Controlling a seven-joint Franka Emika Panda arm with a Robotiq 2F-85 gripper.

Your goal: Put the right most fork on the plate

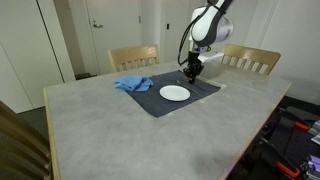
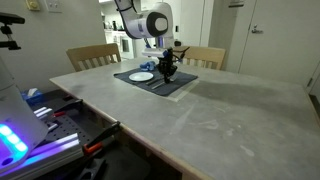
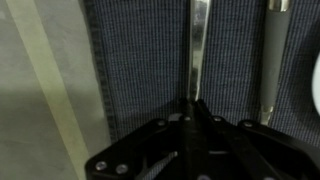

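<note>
A white plate [image 1: 175, 93] lies on a dark placemat [image 1: 160, 103] in both exterior views [image 2: 141, 76]. My gripper [image 1: 191, 75] is down at the placemat's edge beside the plate [image 2: 168, 76]. In the wrist view the fingers [image 3: 195, 108] are closed together around the end of a thin silver fork handle [image 3: 197, 45], which lies flat on the placemat [image 3: 140, 60]. A second silver utensil [image 3: 273, 50] lies parallel to it, nearer the plate. The fork's tines are out of view.
A crumpled blue cloth [image 1: 132, 84] lies on the placemat's far corner from the gripper. Two wooden chairs [image 1: 133, 57] [image 1: 250, 60] stand behind the grey table [image 1: 120, 130]. Equipment and cables [image 2: 40, 120] sit off the table's edge.
</note>
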